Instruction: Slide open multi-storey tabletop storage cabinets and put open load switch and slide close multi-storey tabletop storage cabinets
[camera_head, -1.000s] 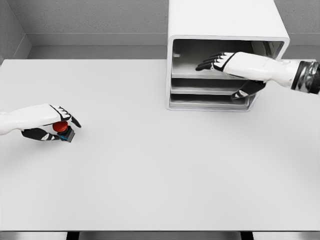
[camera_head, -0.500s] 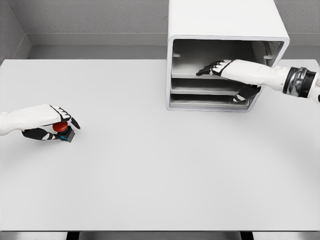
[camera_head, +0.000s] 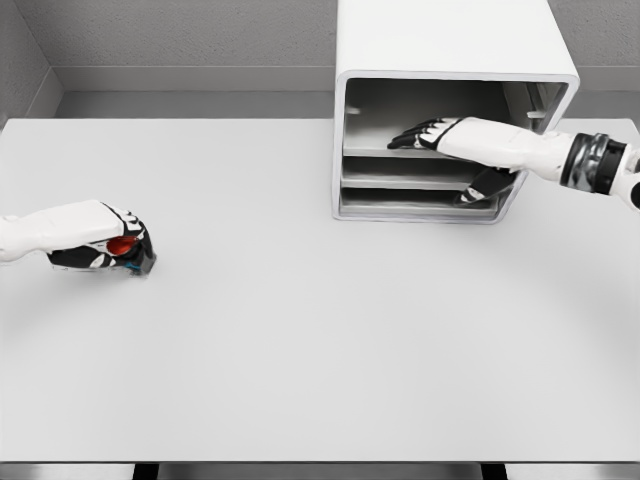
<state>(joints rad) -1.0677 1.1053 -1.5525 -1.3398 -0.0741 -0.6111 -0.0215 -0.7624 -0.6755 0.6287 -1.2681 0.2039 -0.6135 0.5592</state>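
Observation:
A white multi-storey cabinet (camera_head: 440, 45) stands at the back right of the table, its front open onto grey shelves (camera_head: 400, 180). My right hand (camera_head: 428, 134) reaches into it, fingers stretched flat over the top shelf and thumb down by the lower shelf, holding nothing. At the far left my left hand (camera_head: 108, 250) is curled around the load switch (camera_head: 128, 252), a small dark block with a red button, which rests on the table.
The white table (camera_head: 320, 330) spans the view, with a grey wall behind and a dark front edge at the bottom.
My left hand has closed tighter on the switch and shifted slightly up-right. The right hand slid a little left and lower along the top shelf, the forearm pushing in.

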